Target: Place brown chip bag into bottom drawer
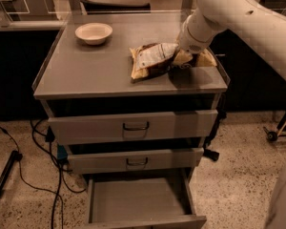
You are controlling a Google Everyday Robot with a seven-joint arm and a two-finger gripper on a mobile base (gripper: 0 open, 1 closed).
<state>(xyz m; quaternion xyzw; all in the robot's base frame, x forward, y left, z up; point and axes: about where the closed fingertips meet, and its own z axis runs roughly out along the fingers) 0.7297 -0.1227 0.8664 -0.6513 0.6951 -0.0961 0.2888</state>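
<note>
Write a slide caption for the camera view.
The gripper at the brown chip bag's middle atop the cabinet; bottom drawer open below; bowl rear left.

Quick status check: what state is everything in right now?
Chip bag: lying on cabinet top, not in drawer.
Bottom drawer: pulled out, nothing inside.
Upper drawers: in, or nearly.
Bowl: upright on cabinet top.
Gripper: at bag's middle.

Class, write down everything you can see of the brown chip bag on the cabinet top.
The brown chip bag is a crinkled foil-looking packet, tan-yellow with a dark brown panel and a white label facing up. It lies on the grey cabinet top, towards the arm's side. The gripper is at the middle of the bag, against it; the bowl sits well apart.
</note>
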